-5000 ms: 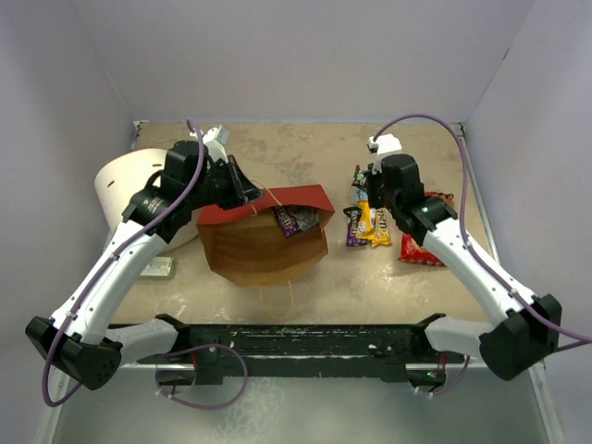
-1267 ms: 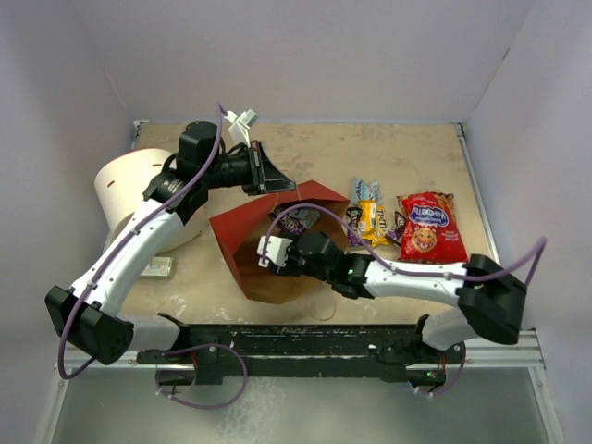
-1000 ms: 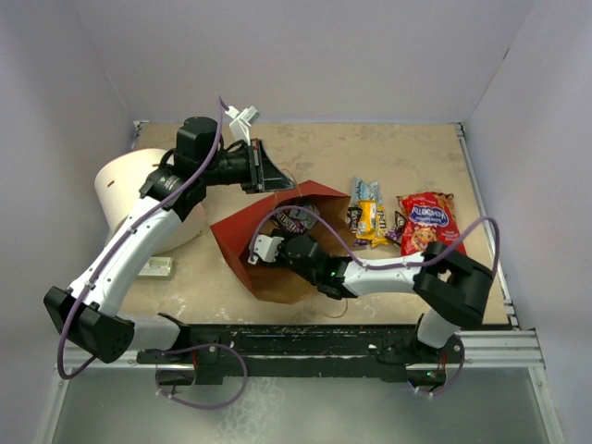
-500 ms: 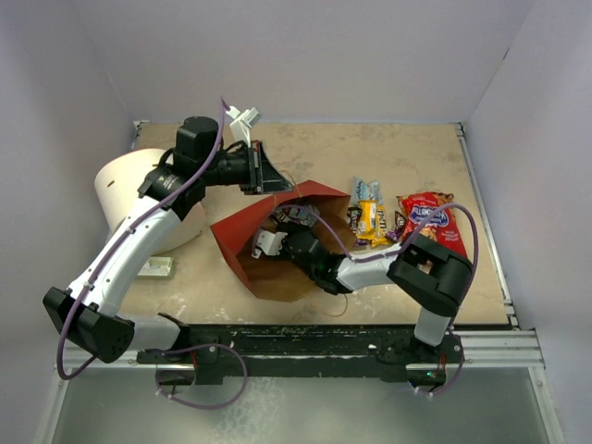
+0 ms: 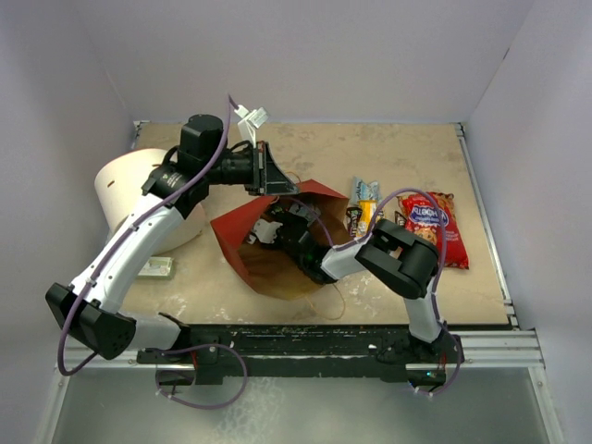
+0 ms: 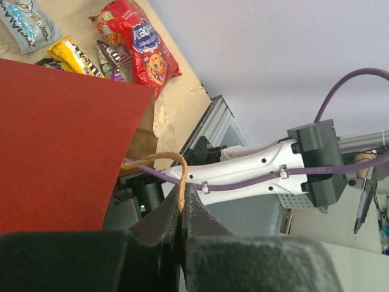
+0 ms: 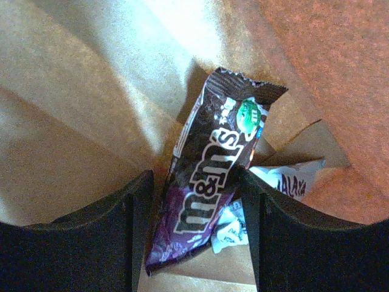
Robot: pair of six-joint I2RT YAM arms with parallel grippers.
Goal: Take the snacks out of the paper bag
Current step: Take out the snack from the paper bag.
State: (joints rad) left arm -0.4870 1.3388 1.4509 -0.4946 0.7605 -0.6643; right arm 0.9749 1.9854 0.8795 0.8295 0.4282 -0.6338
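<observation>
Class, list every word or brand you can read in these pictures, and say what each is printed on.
"m&m's": on the dark purple packet inside the paper bag.
"ALA...": partly hidden, on the white wrapper behind it.
Blue lettering on the red cookie bag: too blurred to read.
Yellow packet and light-blue packet: print too small to read.

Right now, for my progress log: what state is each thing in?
paper bag: on its side, mouth open.
left gripper: fingers shut on the string handle.
right gripper: inside the bag, fingers open around the purple M&M's packet.
purple M&M's packet: in the bag, not clamped.
red cookie bag: out on the table.
yellow pack: out on the table.
</observation>
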